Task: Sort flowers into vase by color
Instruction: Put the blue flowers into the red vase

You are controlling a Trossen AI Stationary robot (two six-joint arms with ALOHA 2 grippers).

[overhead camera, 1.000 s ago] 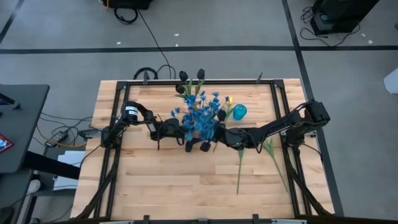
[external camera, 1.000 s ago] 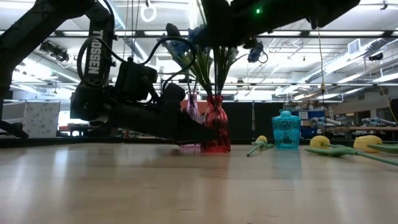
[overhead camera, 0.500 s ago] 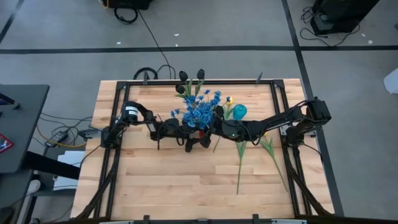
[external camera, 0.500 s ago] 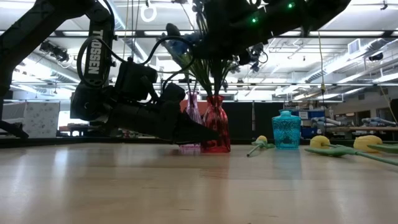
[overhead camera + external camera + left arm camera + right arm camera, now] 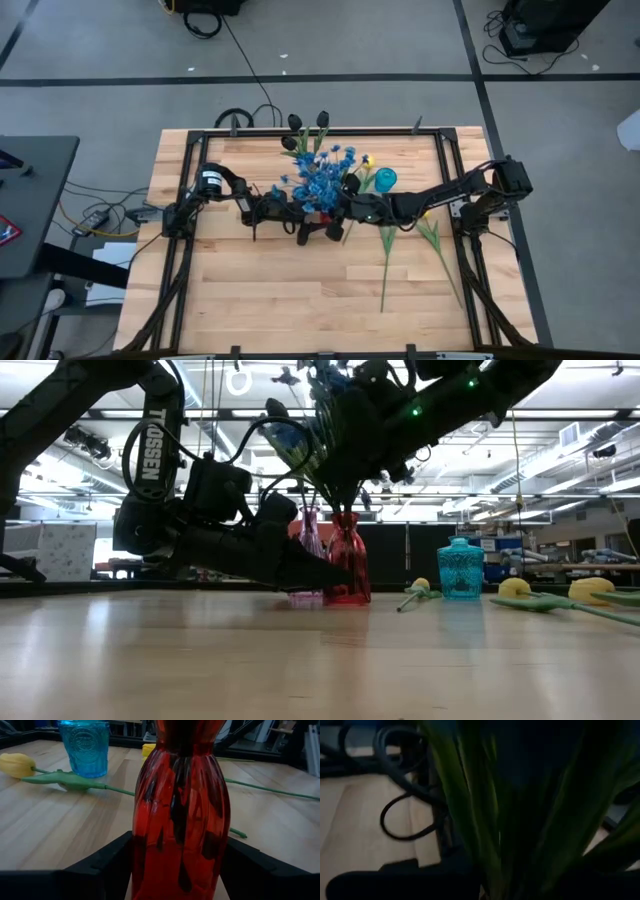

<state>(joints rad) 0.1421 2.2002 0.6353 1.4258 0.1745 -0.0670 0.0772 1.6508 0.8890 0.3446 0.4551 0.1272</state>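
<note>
The left gripper [image 5: 175,870] sits low in the middle of the left wrist view, with its two fingers spread on both sides of the red vase [image 5: 181,805]. They look like they touch the glass and keep it steady. In the high view this gripper [image 5: 318,226] is near the middle of the frame, just under the blue flowers [image 5: 322,178].

The right gripper [image 5: 345,206] comes in from the right side of the high view and stops right beside the bunch. Its own camera shows mostly green stems [image 5: 485,820] very close up. It seems to be pinching the stems, but I cannot tell for sure.

In the low view the blue flowers [image 5: 335,400] are high in the middle of the frame, and their stems go down into the mouth of the red vase [image 5: 345,560]. A pale vase [image 5: 308,555] stands just left of it, and a blue glass vase [image 5: 460,570] stands to the right.

Yellow tulips [image 5: 515,588] lie on the tabletop [image 5: 300,660] at the right. Dark tulips [image 5: 305,122] stick up near the top middle of the high view.

I think the step now is putting the blue bunch down into the red vase. Next the right gripper should push the stems in straight, then let go gently. After that, a yellow tulip needs picking up.
</note>
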